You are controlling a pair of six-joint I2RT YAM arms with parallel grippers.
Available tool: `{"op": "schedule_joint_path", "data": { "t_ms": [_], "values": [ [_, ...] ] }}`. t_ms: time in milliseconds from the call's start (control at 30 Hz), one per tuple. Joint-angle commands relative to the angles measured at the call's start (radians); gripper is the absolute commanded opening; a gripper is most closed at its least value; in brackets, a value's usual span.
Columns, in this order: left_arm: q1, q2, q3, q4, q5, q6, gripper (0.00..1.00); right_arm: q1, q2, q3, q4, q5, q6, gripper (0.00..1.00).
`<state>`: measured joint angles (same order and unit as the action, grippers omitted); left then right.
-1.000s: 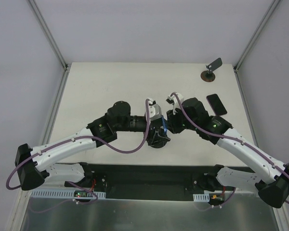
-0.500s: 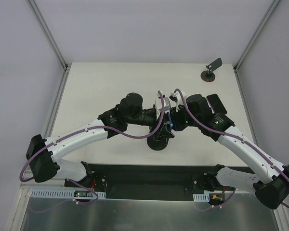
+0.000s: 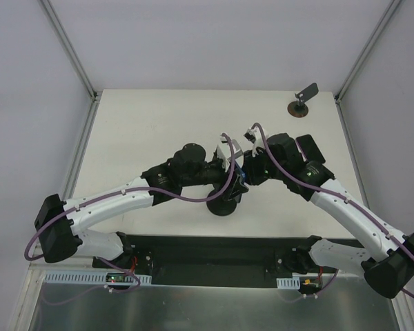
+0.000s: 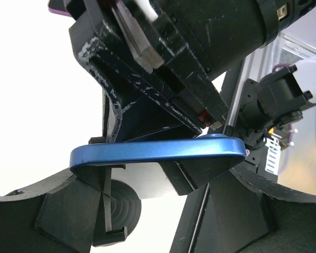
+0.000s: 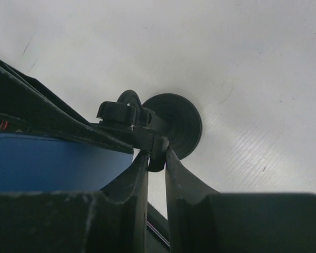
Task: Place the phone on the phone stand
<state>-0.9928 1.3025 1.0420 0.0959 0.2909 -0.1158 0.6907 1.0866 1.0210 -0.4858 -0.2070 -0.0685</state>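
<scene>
Left gripper [image 4: 158, 164] is being kept wide across the phone [image 4: 158, 152], whose blue edge is being clamped between its two fingers, in the air just above the phone stand [image 5: 180, 124] near the middle of the table [image 3: 145, 124]. Right gripper [image 5: 157, 158] is being narrowed, and its tips appear to be pinching the small clamp head of the stand already.

Compared with a second ago, the left arm is being stretched further toward the right one. The phone is thus being brought from beside the stand to over its head, while the right fingers are being drawn together. From this it is being judged that the stand is being steadied for seating, and that the placing is close but not yet done.

From overhead only two crowded wrists over a dark disc are being shown, with the phone almost hidden. In the left wrist view the grip on the blue edge is being made plain. Only in the right wrist view are the disc base held clear of the table and the pinch at the head being shown, with the phone just beside that head. Whether the two are touching cannot be told.
</scene>
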Motion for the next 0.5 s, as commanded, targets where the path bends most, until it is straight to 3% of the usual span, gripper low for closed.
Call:
{"op": "schedule_joint_path", "data": {
  "t_ms": [0,467],
  "values": [
    [-0.001,-0.084,-0.04,0.113,-0.229,0.002,0.0,0.004,-0.022,0.017,0.041,-0.028,0.056,0.01],
    [-0.069,-0.144,-0.1,0.125,-0.671,-0.018,0.0,0.007,-0.047,0.005,0.044,0.011,0.121,0.0]
  ]
}}
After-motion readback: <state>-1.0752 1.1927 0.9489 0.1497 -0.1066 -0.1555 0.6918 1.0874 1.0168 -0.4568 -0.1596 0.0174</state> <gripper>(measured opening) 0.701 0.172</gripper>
